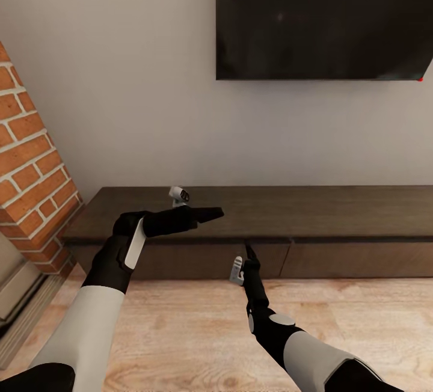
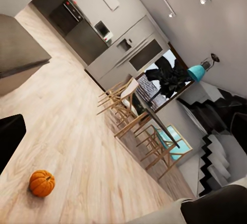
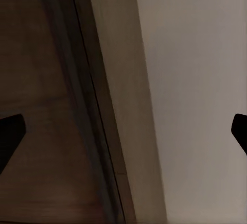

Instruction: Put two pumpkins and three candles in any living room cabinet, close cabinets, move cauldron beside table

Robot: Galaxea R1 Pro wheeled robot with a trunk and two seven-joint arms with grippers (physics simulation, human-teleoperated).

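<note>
The long, low dark-brown wooden cabinet (image 1: 337,223) is standing against the pale wall, running from the brick column rightward under the wall-mounted screen. Its wide drawer fronts are sitting flush and closed, a thin vertical seam dividing two of them, and its flat top is lying bare. In the right wrist view its dark wood surface (image 3: 46,105) is showing close up beside the wall.

A small orange ribbed pumpkin (image 2: 41,183), squat and round with a short stem, is sitting upright on the light wooden floor in the left wrist view, alone.
</note>
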